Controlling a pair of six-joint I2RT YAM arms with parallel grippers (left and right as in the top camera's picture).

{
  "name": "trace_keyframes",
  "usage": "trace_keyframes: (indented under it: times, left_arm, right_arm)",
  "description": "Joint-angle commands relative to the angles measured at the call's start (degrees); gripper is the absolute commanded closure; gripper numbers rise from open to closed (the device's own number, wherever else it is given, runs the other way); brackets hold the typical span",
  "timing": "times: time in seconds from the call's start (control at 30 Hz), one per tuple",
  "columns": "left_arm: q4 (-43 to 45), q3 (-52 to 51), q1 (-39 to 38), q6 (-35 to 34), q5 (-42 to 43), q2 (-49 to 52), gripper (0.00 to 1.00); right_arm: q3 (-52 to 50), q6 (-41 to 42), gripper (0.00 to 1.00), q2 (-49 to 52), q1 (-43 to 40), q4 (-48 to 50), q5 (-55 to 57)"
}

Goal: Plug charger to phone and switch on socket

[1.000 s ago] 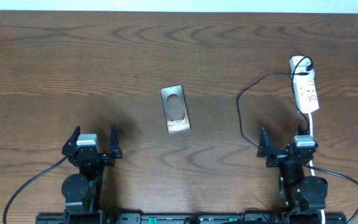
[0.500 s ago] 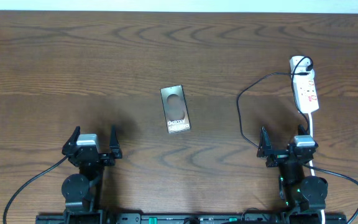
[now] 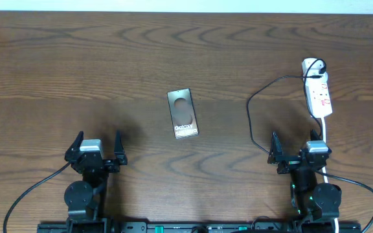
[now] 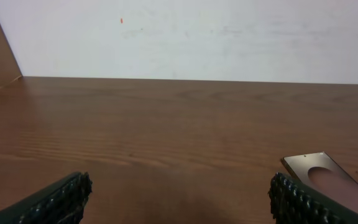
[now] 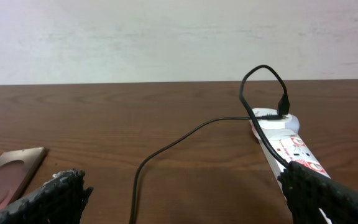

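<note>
Charger (image 3: pixel 248 111) lies exactly as it did 1 second ago: one end sits at the far end of the socket (image 3: pixel 319 94), and the cable arcs out to the left and runs back toward my right gripper (image 3: pixel 293 139). I lose its free tip there, just beside that gripper's left finger. Nothing has changed across the 3 overhead pictures; neither arm has moved and no object has shifted. The phone (image 3: pixel 182 114) lies flat near the middle of the table (image 3: pixel 76 65), lettered end toward me, well apart from the cable and from both arms. The left gripper (image 3: pixel 98 138) and the right one both stand spread wide and empty at the near edge, which the 2 wrist views confirm. I read this stillness as the task not yet begun: the tip is unpicked, the phone unplugged and the switch untouched. I cannot tell from here whether the switch is on. The right arm is nearest the cable, so I judge picking up the tip to be its job, with the left arm steadying the phone.
</note>
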Motion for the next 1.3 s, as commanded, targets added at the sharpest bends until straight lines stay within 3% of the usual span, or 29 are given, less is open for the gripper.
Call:
trace_keyframes:
  times: [0.0, 1.27]
  left_arm:
    - [-2.0, -0.9, 0.1, 1.0, 2.0, 0.0, 0.07]
    - [-2.0, -0.9, 0.1, 1.0, 2.0, 0.7, 0.07]
  right_arm:
    - [-0.1, -0.7, 0.01, -0.4, 0.3, -0.1, -0.1]
    - [-0.1, -0.7, 0.01, -0.4, 0.3, -0.2, -0.1]
